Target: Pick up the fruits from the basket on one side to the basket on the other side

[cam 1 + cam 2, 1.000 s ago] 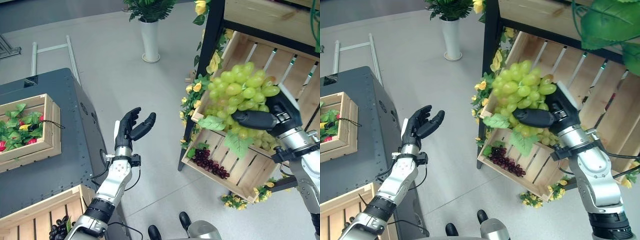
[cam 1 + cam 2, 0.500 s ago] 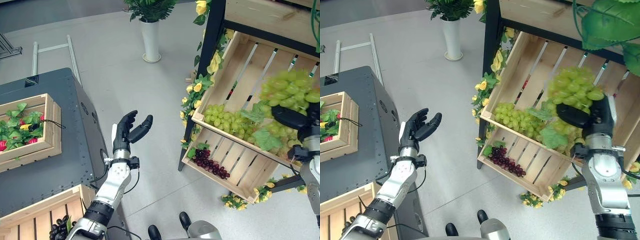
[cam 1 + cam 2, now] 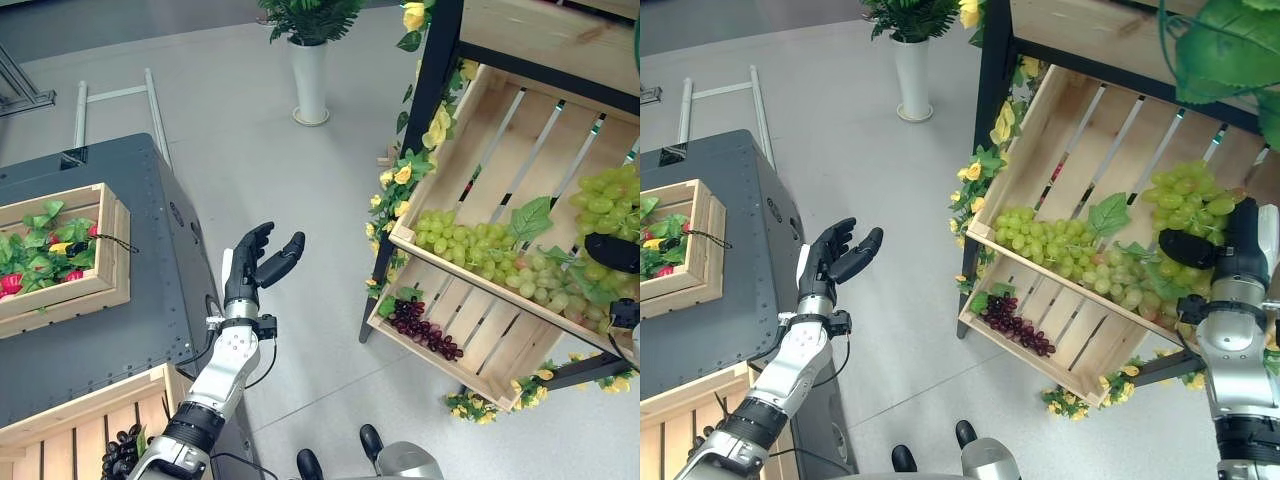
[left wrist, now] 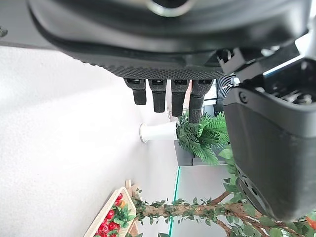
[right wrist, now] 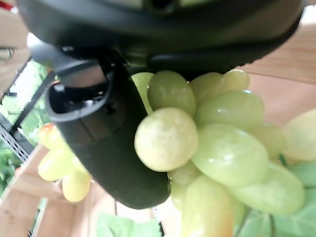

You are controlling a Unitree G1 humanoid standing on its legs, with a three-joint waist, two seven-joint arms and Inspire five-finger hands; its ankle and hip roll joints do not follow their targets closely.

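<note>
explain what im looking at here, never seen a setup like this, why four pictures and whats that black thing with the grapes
This is a humanoid robot with two silver arms ending in dark hands. The two wide pictures come from cameras in its head, looking down; they show the same scene from slightly different spots. The other two come from cameras on its wrists, looking along each hand from very close.

The black thing is the right hand, its fingers curled round a bunch of green grapes over the slanted wooden crate on a shelf stand. More green grapes lie in that crate, and dark grapes in the crate below.

The left hand is raised over the floor, open and holding nothing. Beside it, a dark table carries a wooden box of leaves and red fruit.
</note>
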